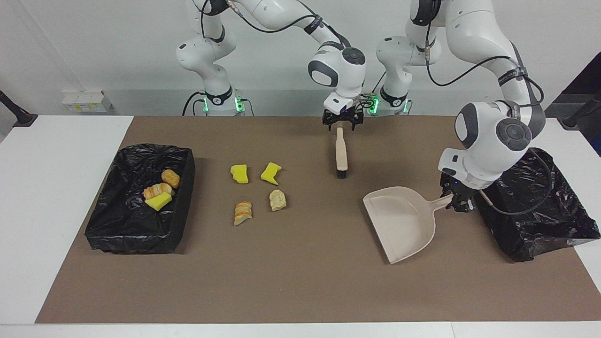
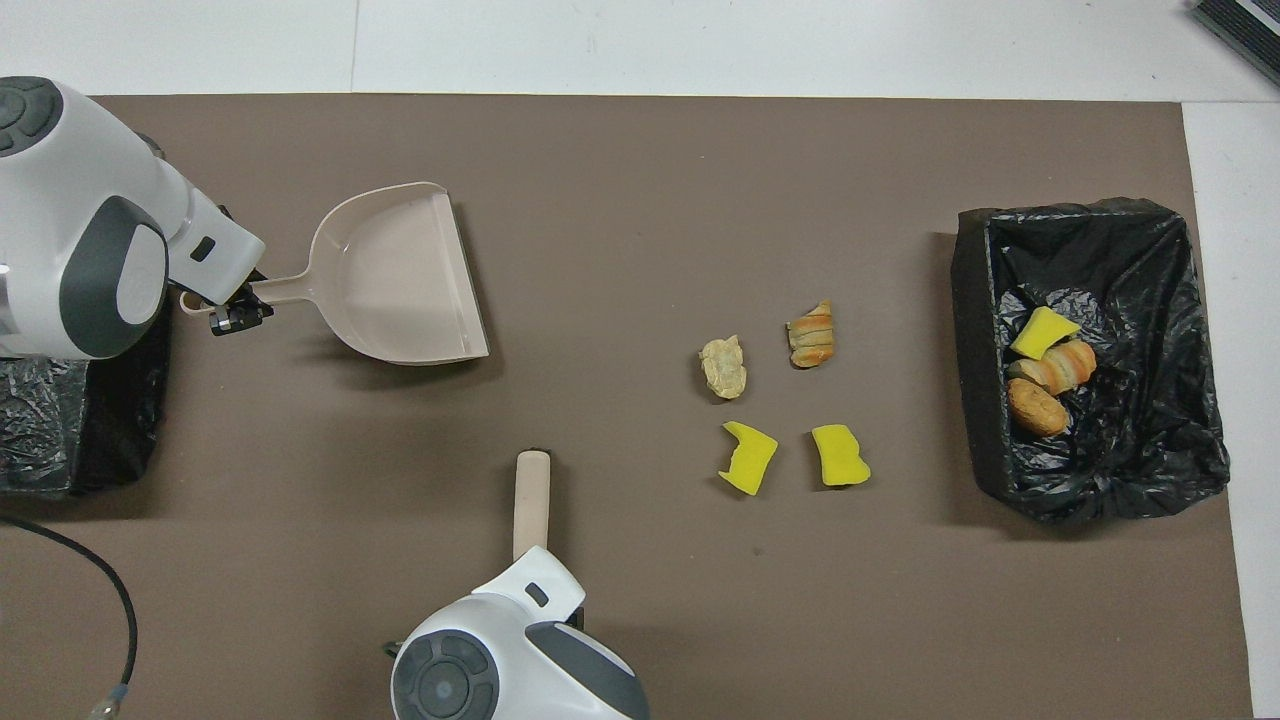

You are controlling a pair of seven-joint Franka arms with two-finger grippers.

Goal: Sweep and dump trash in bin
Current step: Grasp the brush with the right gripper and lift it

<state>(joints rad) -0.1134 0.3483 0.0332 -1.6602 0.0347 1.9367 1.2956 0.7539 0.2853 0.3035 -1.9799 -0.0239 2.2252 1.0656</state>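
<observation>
Beside the trash (image 1: 259, 192), bare mat (image 1: 300, 281); left gripper (image 1: 459, 203) clamps the dustpan (image 1: 404, 221), right gripper (image 1: 342, 123) spread over the brush (image 1: 341, 154).

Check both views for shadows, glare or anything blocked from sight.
Facing view: even light; the dustpan casts a soft shadow on the mat, and the bin liner shows small glints. Overhead view: the right arm's wrist housing covers the brush handle's end and the right tool; the left arm hides part of the second lined bin.
</observation>
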